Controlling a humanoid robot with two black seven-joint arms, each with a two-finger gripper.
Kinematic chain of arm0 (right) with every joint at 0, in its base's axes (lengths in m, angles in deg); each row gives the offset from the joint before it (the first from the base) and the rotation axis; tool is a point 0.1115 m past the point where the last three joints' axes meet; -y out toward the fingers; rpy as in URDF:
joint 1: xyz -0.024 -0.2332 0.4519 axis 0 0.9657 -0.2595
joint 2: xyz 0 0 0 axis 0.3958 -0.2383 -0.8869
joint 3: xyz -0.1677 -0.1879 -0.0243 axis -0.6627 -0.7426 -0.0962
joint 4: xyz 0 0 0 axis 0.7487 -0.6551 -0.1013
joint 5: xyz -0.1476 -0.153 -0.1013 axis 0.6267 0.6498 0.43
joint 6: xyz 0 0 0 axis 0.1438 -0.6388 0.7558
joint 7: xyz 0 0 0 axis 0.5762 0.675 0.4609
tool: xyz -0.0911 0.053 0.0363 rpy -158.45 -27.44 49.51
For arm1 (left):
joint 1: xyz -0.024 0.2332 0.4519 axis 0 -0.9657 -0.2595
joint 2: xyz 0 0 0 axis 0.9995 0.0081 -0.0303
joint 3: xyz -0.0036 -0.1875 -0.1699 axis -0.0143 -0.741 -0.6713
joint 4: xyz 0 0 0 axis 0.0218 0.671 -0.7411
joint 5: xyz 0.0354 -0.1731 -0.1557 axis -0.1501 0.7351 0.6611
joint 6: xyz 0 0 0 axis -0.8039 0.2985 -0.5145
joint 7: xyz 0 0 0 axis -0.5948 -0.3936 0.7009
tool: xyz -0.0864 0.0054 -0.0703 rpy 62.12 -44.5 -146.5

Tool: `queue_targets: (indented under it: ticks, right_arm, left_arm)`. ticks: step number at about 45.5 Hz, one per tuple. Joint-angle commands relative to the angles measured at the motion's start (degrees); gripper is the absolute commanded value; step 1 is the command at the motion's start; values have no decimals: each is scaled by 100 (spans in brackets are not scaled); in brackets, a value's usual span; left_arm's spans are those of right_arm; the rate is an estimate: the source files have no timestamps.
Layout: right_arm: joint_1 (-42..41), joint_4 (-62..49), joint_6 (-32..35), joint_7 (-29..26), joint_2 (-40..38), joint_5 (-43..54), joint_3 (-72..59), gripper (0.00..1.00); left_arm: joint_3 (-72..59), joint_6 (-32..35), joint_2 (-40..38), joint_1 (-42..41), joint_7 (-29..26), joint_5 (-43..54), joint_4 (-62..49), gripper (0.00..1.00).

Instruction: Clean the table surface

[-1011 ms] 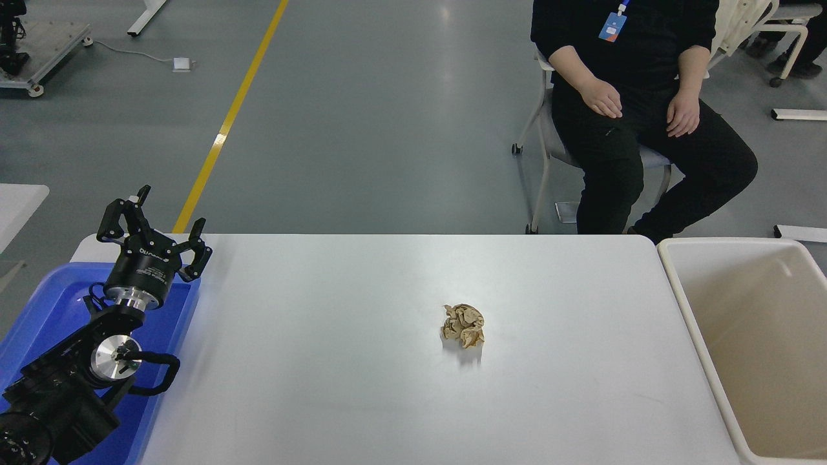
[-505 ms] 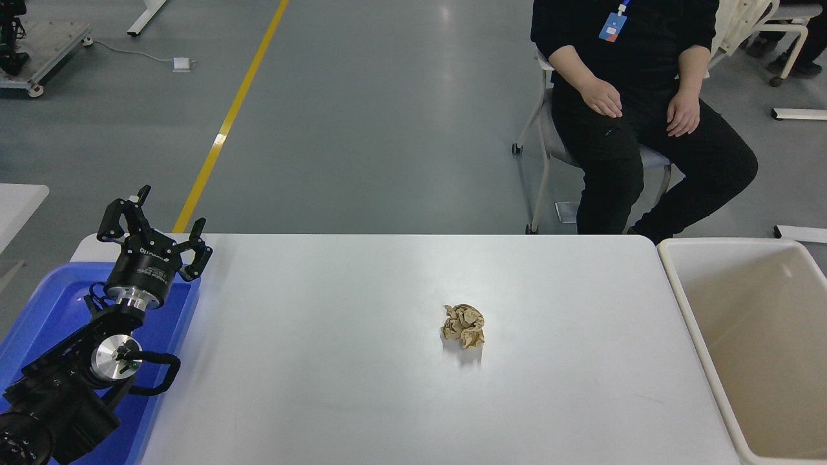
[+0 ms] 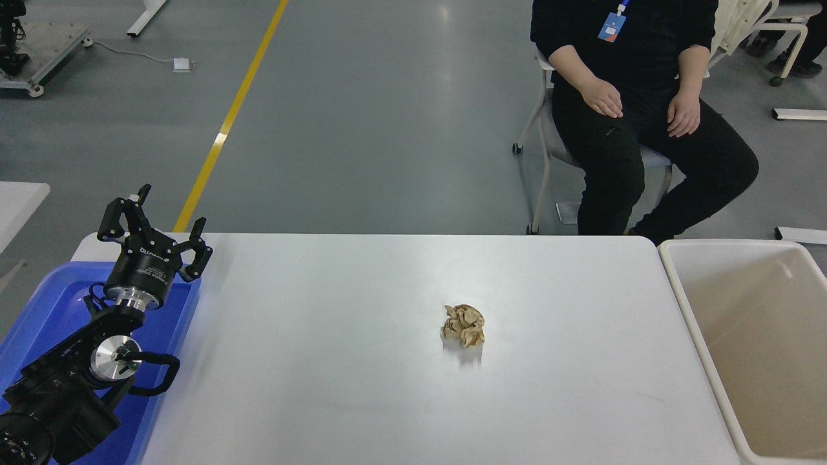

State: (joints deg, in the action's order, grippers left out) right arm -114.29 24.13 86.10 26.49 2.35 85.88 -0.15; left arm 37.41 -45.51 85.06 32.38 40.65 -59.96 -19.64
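Note:
The white table surface (image 3: 336, 361) fills the lower middle of the head view. A crumpled ball of brown paper (image 3: 463, 325) lies on it, a little right of centre. My left gripper (image 3: 155, 223) is parked at the lower left above the blue tray, its fingers spread open and empty, far from the paper. My right arm is out of view.
A blue plastic tray (image 3: 39, 310) sits at the table's left end under my left arm. A beige tub (image 3: 685, 303) stands against the right end, nothing showing inside it. A person in black sits on a chair (image 3: 549, 155) beyond the far right edge, hands on thighs.

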Motion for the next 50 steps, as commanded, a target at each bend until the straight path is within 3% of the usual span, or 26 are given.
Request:
queue_targets:
  ticks: [1,10,17,27,50]
  right_arm:
    - [770,697,451,-174,331,8,592,99]
    - [1148,635,1005,-1439,480,8,592,99]
    - [1315,574,1050,-1555,577,8,592,99]
    - [1746,521,1058,-1344,814,17,619,99]
    - [2265,503,1190,-70,1087,34,575,99]
  left_arm:
    - [0,1,3,0,0,-1,0,100]
    - [0,1,3,0,0,-1,0,100]
    - [0,1,-6,0,0,-1,0,100]
    - [0,1,-6,0,0,-1,0,100]
    - [0,1,-6,0,0,-1,0,100]
